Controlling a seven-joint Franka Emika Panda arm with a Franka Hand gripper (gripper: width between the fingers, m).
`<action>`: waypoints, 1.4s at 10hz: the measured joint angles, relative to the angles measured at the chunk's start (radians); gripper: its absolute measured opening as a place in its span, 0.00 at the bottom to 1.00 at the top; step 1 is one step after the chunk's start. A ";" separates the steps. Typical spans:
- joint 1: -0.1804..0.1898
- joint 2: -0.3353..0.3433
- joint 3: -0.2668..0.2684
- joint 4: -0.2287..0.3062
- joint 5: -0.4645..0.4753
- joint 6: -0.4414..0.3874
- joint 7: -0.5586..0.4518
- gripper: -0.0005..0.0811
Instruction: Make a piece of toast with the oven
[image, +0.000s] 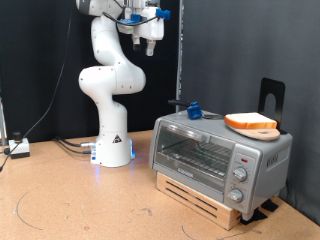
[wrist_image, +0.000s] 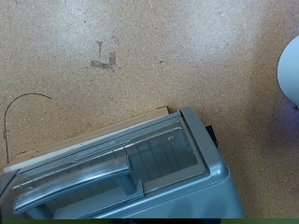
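Starting at the left of the exterior view, the white arm's base (image: 113, 150) stands on the table (image: 80, 205), its links stacked up to the top edge of the frame. Up there, in the upper middle, hangs the gripper (image: 150, 40) — high in open air, nothing between its fingers, and the jaws stand wide apart. Moving right, the oven (image: 220, 155) sits in the lower right on a wooden base (image: 205, 195), glass door shut, knobs on its right front panel. On its roof toward the left sits a small blue object (image: 194, 110), and further right the piece of toast (image: 250, 122) rests on a round wooden board (image: 253, 129), flat, its long side running roughly left to right. So the toast lies well below and to the right of the gripper — well apart, no contact. The wrist view looks straight down on the oven's (wrist_image: 140, 173) door and handle; no fingers show in it.
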 joint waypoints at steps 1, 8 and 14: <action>0.004 -0.001 0.002 0.000 0.005 0.022 -0.034 1.00; 0.145 0.001 -0.016 0.023 0.046 0.032 -0.552 1.00; 0.213 0.036 -0.085 -0.027 -0.054 0.194 -1.067 1.00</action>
